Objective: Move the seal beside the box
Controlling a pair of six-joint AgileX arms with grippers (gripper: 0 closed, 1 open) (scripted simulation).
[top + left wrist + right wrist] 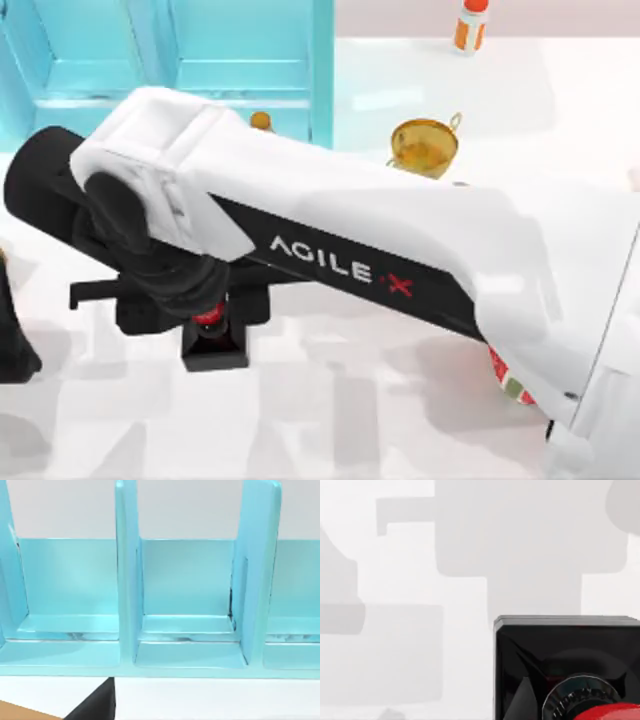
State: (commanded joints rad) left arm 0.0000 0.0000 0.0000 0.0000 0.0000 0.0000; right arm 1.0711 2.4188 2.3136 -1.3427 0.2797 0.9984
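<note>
While the right arm (400, 250) lies across the table (350, 420) from the top view's right side to left of centre, the right gripper (205, 305) sits directly over the seal (213, 352). Claw state: can't tell, since the black wrist body covers it from above. The seal's black square base pokes out just below the gripper in the top view, w/ a bit of the red knob visible right at the gripper's underside. The base looks flat on the table, seal upright.

Right wrist view: seal (567, 665) very close to the cam, black block w/ a red rounded top at the frame edge, white table (420, 580) w/ grey shadows around it.

The box (510, 382) is at the right side of the table, mostly hidden under the right arm; a red wall and a green-white corner peek out. Seal and box are well apart, seal left of centre, box far right.

Other stuff: light-blue cabinet (200, 60) at back left, gold trophy cup (425, 145) at back, right of the cabinet, orange bottle (470, 25) at the back right, small amber bottle top (261, 121) just by the cabinet front.

Left arm (15, 340) is parked at the left edge of the table. Left wrist view: faces the cabinet (185, 580), open compartments split by upright dividers.
</note>
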